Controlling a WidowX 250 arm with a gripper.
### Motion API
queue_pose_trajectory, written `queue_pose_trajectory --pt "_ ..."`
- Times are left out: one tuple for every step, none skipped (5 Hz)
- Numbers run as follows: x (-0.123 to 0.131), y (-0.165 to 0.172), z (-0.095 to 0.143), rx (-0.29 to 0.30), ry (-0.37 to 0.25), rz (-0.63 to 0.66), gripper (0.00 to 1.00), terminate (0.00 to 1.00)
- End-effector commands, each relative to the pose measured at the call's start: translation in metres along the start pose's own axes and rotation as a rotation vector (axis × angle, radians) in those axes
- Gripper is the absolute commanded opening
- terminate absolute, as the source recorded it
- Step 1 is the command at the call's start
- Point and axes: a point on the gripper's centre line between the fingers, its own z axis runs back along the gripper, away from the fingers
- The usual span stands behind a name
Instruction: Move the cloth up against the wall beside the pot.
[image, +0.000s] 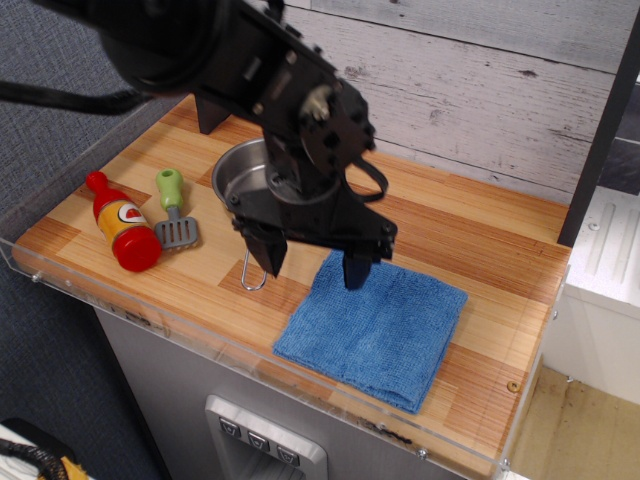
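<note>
Over the cloth's (376, 326) left edge, fingers (312, 266) spread wide, holding nothing.

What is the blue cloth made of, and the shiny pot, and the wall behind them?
The cloth looks like soft terry fabric: its blue surface is fuzzy and looped, with folded layers at the edge. The pot looks like polished steel, since its rim and inside shine and reflect light. The wall looks like whitewashed wooden planks, showing grain, dark streaks and seams, though it could be a printed panel.
</note>
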Motion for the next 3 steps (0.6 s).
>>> queue_pose_trajectory --pt "-0.018 -0.012 -0.014 -0.022 0.047 -0.046 1.00 0.00" --pt "-0.027 -0.022 -0.023 -0.049 0.084 -0.052 1.00 0.00" --pt "-0.030 -0.024 -0.029 -0.035 0.080 -0.053 1.00 0.00"
